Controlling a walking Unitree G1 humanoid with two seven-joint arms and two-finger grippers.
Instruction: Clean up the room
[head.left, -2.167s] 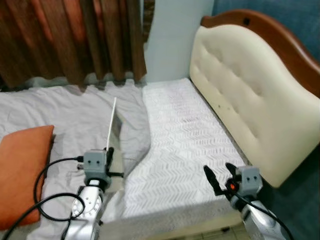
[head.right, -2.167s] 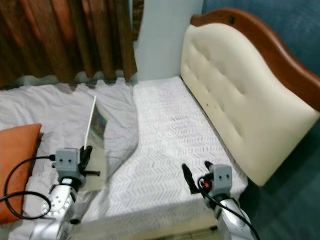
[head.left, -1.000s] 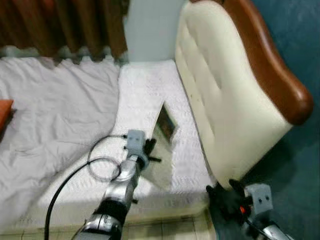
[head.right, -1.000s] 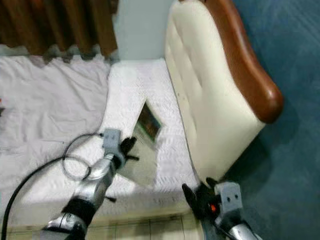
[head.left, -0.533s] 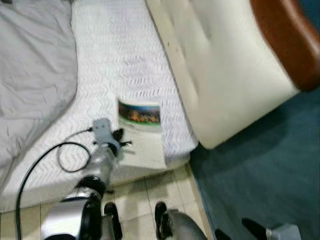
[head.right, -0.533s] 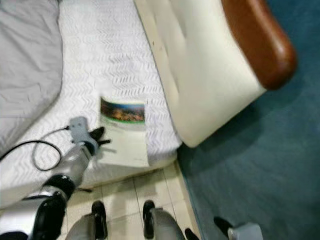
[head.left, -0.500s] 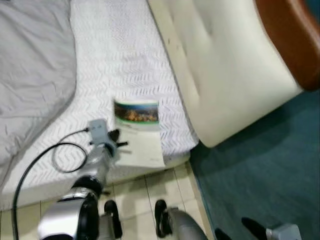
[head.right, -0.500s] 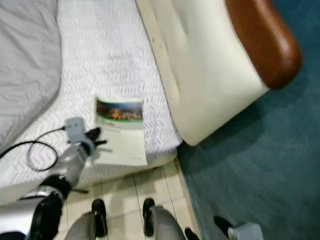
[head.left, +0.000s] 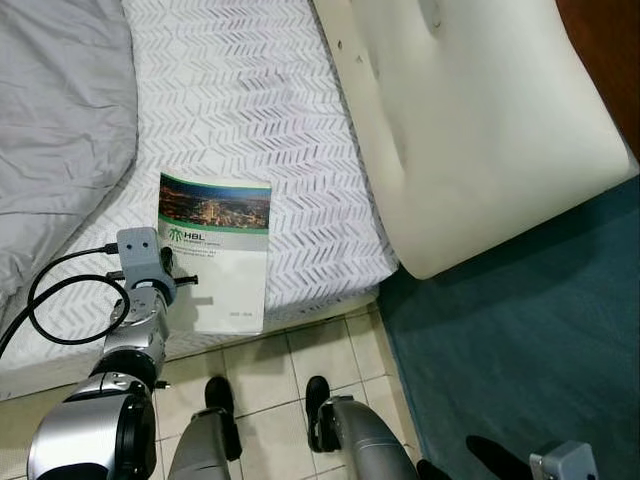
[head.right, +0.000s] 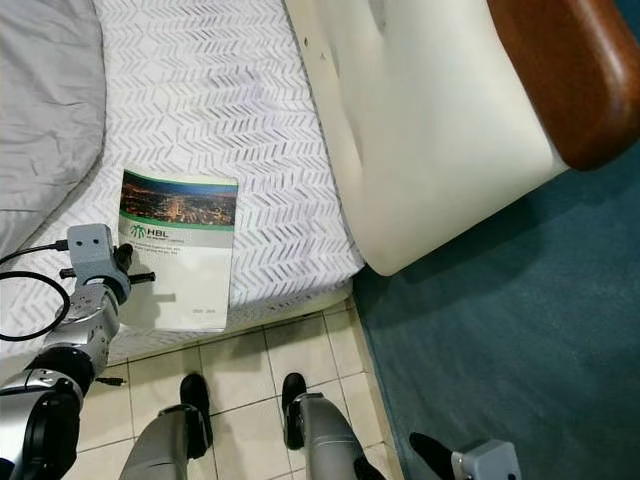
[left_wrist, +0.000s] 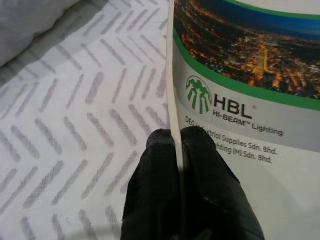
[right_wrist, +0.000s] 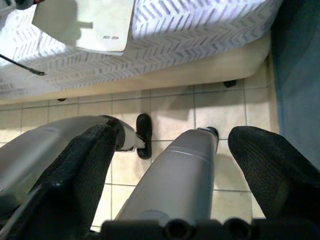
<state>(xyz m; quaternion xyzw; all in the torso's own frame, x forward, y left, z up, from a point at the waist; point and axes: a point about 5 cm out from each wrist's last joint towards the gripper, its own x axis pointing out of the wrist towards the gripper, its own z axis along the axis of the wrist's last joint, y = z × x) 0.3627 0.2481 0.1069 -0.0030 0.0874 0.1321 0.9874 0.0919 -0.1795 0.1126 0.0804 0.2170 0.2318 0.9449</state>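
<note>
Low in the frame's left half, the left gripper (head.left: 168, 272) pinches the booklet's (head.left: 222, 262) edge between closed fingers (left_wrist: 160, 165). That booklet lies flat on the mattress (head.left: 250, 110) near its side edge. At the bottom right, the right gripper (right_wrist: 170, 150) hangs wide open, holding nothing.

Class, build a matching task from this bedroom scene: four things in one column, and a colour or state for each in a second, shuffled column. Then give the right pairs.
Things:
1. booklet
2. left gripper
3. right gripper
4. blanket

States:
A. grey, rumpled on the bed
B. open, hanging above the tiled floor
C. shut on a thin edge
D. lying over the mattress's edge, cover up

Pairs: 1-D, 2-C, 3-B, 4-A
</note>
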